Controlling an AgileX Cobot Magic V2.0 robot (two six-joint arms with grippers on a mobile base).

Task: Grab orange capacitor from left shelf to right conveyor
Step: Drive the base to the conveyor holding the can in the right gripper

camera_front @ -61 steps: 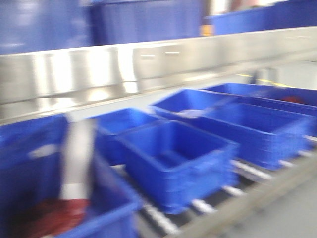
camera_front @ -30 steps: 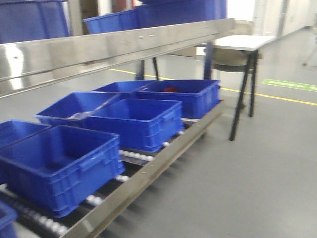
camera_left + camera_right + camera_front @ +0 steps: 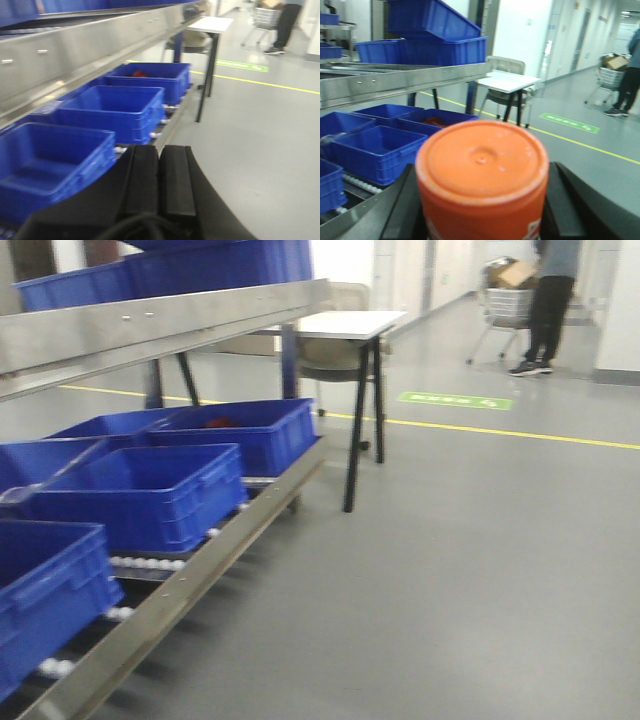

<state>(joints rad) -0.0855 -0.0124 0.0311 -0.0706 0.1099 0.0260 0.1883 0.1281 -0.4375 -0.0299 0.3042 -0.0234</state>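
Observation:
The orange capacitor [image 3: 482,172] fills the right wrist view, its round end toward the camera. My right gripper [image 3: 482,202] is shut on it, with a black finger [image 3: 402,205] on either side. In the left wrist view my left gripper [image 3: 159,172] is shut, pads pressed together with nothing between them. The left shelf [image 3: 150,325], a shiny steel rack, lies to the left in all views, also seen as the rail [image 3: 75,50] and the rail [image 3: 395,80]. Blue bins [image 3: 140,490] sit on its roller level. The right conveyor is out of view.
A white table [image 3: 345,325] on dark legs stands past the shelf's end, with a chair behind it. Grey floor with a yellow line [image 3: 520,432] and a green mark [image 3: 455,400] stretches to the right. A person [image 3: 550,300] stands by a cart at the far right.
The front view has swung to the right. The shelf and its bins have slid toward the left edge, and the table, the open floor and the person have come into view.

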